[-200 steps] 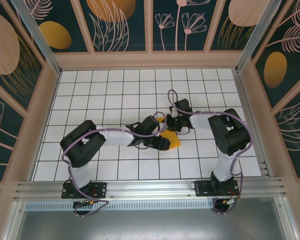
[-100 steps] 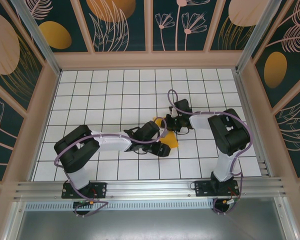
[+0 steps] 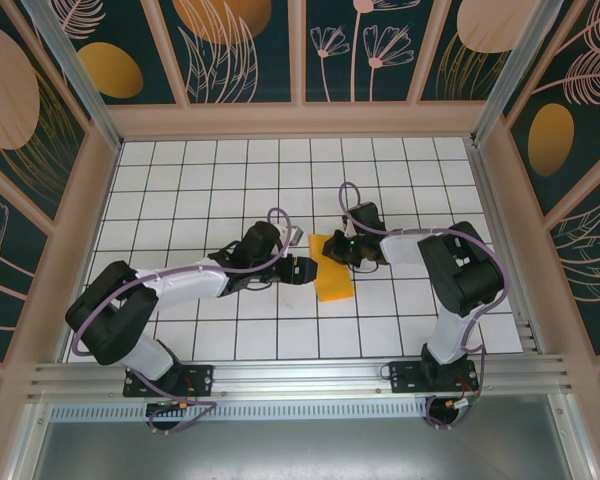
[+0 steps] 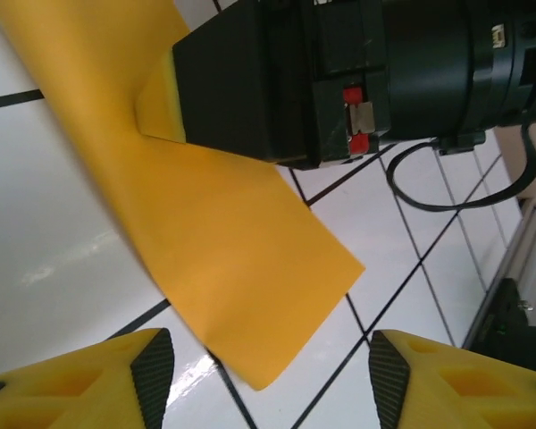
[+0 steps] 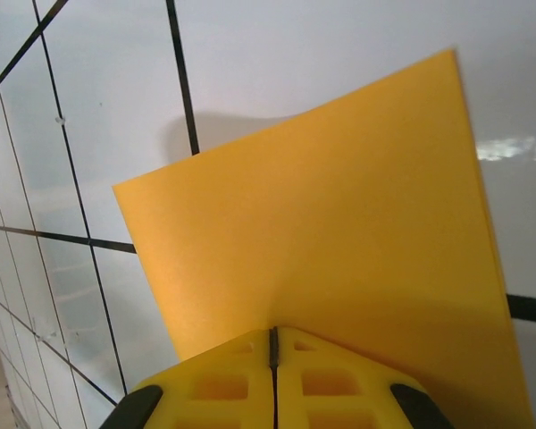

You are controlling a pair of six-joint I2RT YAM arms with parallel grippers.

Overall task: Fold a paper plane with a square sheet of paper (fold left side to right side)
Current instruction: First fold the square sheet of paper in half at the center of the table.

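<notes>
A: Start at the near edge. What's closest?

B: The left arm (image 3: 170,285), stretched low over the table (image 3: 200,180) toward the middle. The right arm (image 3: 460,270) is folded back in toward the same spot.

A: Is the left pincer (image 3: 304,270) gripping anything?

B: No. Its fingers (image 4: 116,375) stand apart (from its own camera, one yellow tip sits in each lower corner), and nothing is clamped between them.

A: Where's the paper (image 3: 333,280)?

B: Just ahead of that pincer, to its right in the overhead view. It's a bright orange rectangle, longer than wide. One corner of the paper (image 4: 232,259) points toward the gap between the left tips. Whether that corner touches the tile I can't tell.

A: And beyond it?

B: The right pincer (image 3: 335,252), at the paper's far end. In its own view the right pincer (image 5: 272,357) has both yellow fingers pressed together, with their tips down on top of the paper (only a thin seam shows where they meet).

A: Does the paper (image 5: 322,223) lie flat there?

B: Not quite. It spreads away from the right pincer, and a shadow falls on the white tile just past its far edge, so that edge is lifted.

A: And past both pincers?

B: White gridded tiles run on to the patterned wall (image 3: 300,50).
</notes>
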